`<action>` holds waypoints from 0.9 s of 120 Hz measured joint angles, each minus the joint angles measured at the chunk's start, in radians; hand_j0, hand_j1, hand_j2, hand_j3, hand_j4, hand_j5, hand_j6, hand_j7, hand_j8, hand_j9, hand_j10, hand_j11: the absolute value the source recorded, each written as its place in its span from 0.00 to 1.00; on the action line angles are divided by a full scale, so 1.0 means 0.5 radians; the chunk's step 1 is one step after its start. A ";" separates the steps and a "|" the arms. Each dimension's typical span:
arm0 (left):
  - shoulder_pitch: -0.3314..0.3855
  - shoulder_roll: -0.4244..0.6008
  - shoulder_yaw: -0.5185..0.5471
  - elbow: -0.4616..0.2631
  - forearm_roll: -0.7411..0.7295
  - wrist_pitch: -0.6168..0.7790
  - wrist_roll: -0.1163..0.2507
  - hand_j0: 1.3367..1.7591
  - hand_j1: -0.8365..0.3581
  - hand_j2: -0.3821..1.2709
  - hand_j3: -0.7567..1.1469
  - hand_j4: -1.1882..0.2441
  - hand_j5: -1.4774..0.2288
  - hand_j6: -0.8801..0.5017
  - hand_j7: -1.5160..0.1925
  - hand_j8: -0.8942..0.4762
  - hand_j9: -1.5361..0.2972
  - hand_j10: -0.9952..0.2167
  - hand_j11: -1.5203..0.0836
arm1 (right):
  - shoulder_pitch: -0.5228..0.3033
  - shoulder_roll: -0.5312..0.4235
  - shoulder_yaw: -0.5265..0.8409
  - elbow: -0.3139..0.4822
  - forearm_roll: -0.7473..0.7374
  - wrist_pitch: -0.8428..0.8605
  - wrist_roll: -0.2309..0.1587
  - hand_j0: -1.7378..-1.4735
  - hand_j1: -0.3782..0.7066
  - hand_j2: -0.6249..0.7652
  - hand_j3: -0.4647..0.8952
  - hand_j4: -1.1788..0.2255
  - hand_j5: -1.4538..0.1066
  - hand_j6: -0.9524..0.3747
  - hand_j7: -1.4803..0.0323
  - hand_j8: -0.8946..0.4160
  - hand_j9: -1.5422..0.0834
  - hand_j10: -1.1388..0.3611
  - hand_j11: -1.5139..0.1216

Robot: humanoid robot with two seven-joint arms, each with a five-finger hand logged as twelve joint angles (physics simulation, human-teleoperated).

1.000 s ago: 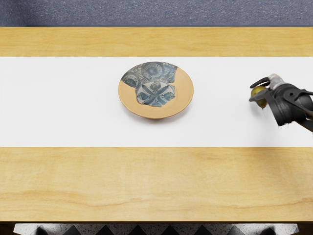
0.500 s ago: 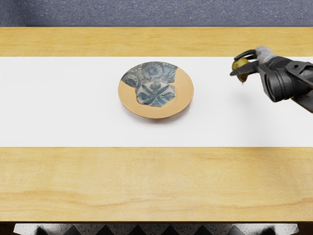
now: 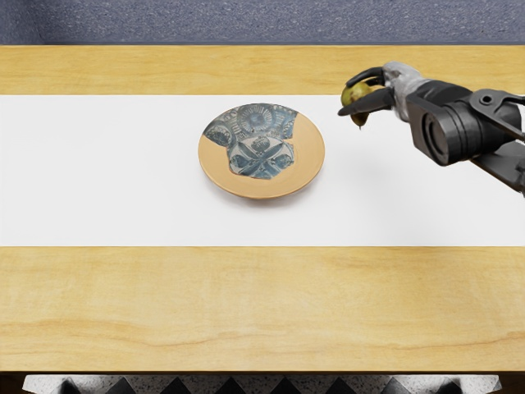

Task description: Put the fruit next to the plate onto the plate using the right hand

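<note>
An orange plate with a blue-grey patterned centre sits on the white runner, midway from left to right. My right hand comes in from the right edge and hangs in the air, up and to the right of the plate. Its dark fingers are curled around a small yellow-green fruit, which is partly hidden by them. The fruit is lifted off the table, a short way right of the plate's rim. The left arm does not show.
A white runner crosses the wooden table from side to side. A dark grey floor strip lies beyond the table's far edge.
The right hand has risen and carried the fruit leftwards, from the table's right edge to just right of the plate. The plate has not moved.
</note>
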 joint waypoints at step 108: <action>0.000 0.000 0.000 0.001 0.000 0.000 0.000 0.76 0.99 0.23 0.40 0.83 0.87 0.64 0.89 0.65 0.84 0.82 0.95 | -0.031 0.708 0.010 -0.391 -0.194 0.094 0.003 0.37 0.69 0.64 0.34 0.23 0.22 0.49 0.26 0.51 0.25 0.42 0.21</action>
